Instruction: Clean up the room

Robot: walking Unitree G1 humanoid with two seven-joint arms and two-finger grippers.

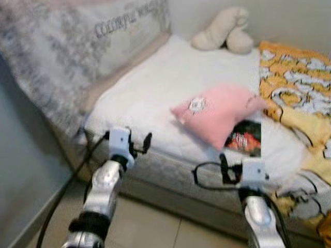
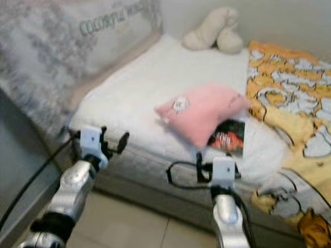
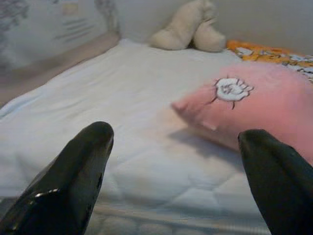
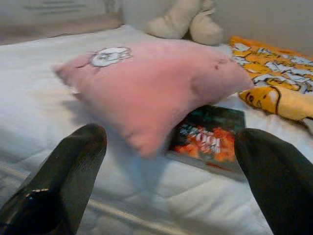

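Observation:
A pink pillow (image 1: 217, 111) with a small white emblem lies askew on the white mattress (image 1: 155, 82), near its front edge. A dark book (image 1: 244, 138) with an orange cover picture pokes out from under the pillow's right corner. My left gripper (image 3: 178, 142) hovers open at the mattress's front left corner, pointing across the bed toward the pillow. My right gripper (image 4: 171, 142) is open too, just in front of the bed edge, facing the pillow (image 4: 151, 83) and the book (image 4: 208, 139). Neither holds anything.
A beige plush toy (image 1: 225, 31) sits at the far end of the bed by the wall. A yellow-orange patterned blanket (image 1: 295, 88) covers the right side and spills over the edge. A large grey printed cushion (image 1: 77, 46) leans at the left. Tiled floor (image 1: 155, 222) lies below.

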